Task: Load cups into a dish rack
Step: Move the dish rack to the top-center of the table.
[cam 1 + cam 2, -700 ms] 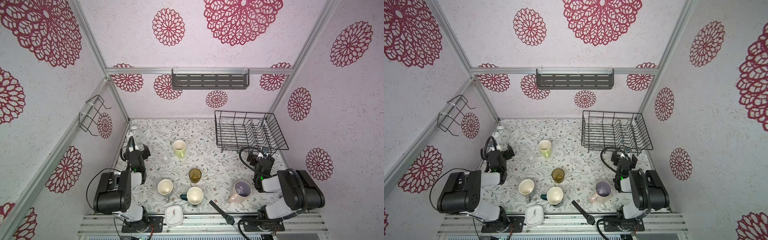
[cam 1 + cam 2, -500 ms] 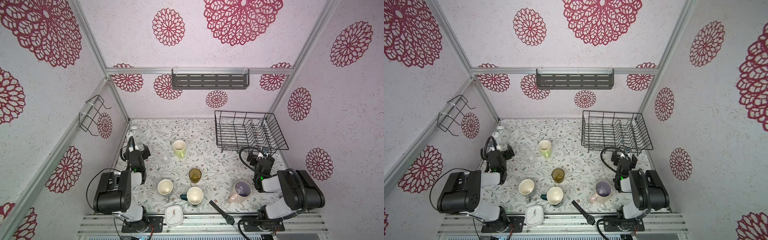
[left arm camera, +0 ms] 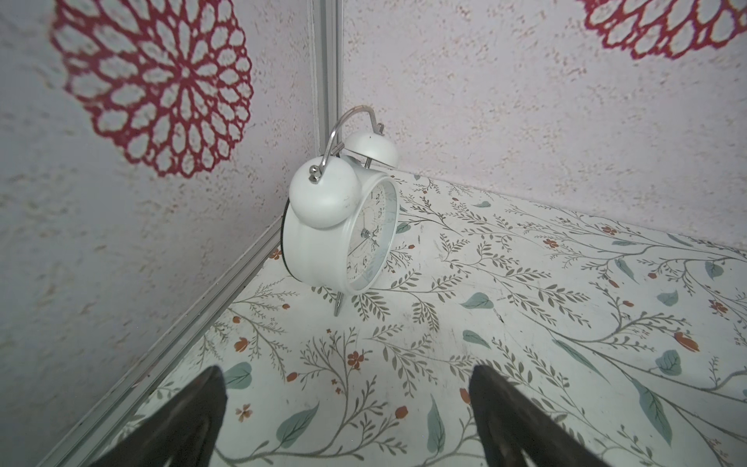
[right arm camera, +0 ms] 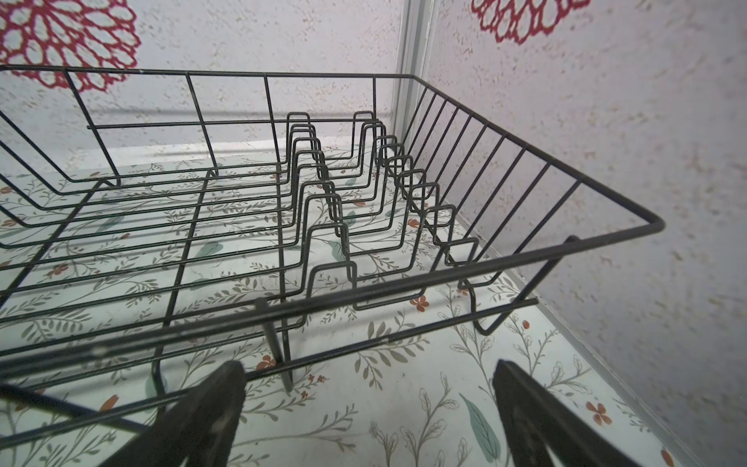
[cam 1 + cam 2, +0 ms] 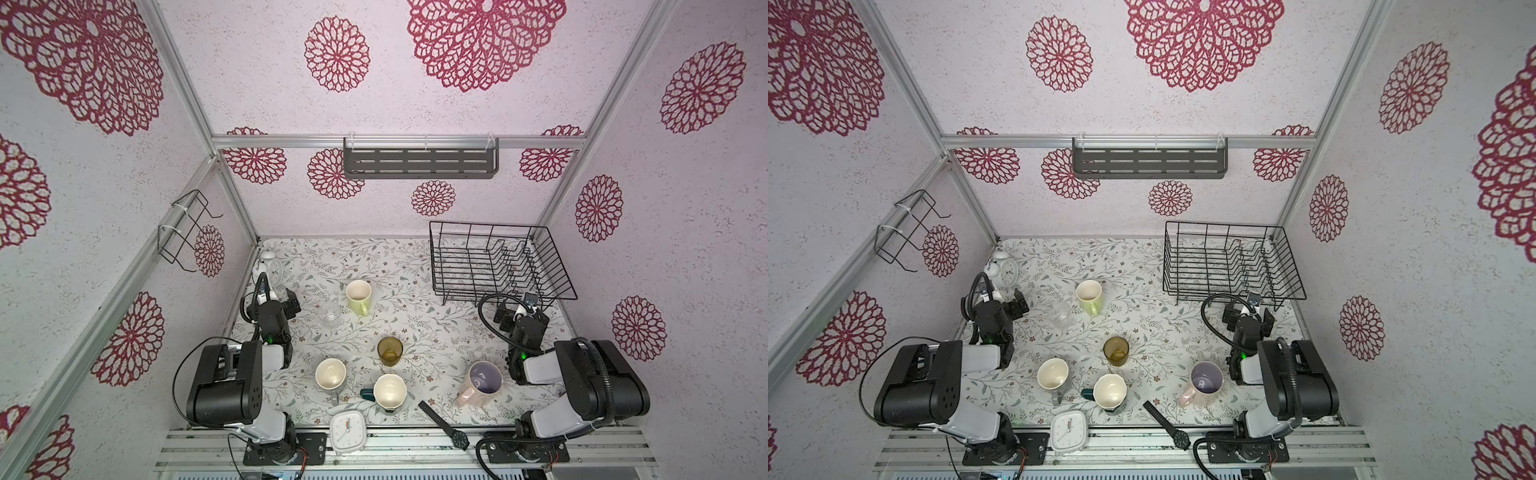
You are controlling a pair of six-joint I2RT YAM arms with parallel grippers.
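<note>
Six cups stand on the floral table in both top views: a lime-green mug (image 5: 358, 296) (image 5: 1089, 295), a clear glass (image 5: 330, 314), an amber tumbler (image 5: 390, 351), a mug with a grey handle, a mug with a teal handle (image 5: 389, 392) and a pink mug (image 5: 482, 380). The black wire dish rack (image 5: 498, 266) (image 4: 655, 226) sits at the back right with nothing in it. My left gripper (image 5: 279, 296) (image 3: 347, 384) is open over bare table, left of the clear glass. My right gripper (image 5: 519, 308) (image 4: 368, 370) is open just before the rack's front rim, holding nothing.
A white twin-bell alarm clock (image 3: 335, 230) (image 5: 268, 268) stands in the back left corner, ahead of my left gripper. At the table's front edge lie a square white clock (image 5: 348, 431) and a black wristwatch (image 5: 444, 426). The walls carry a grey slotted shelf (image 5: 419, 164) and a wire holder (image 5: 187, 232).
</note>
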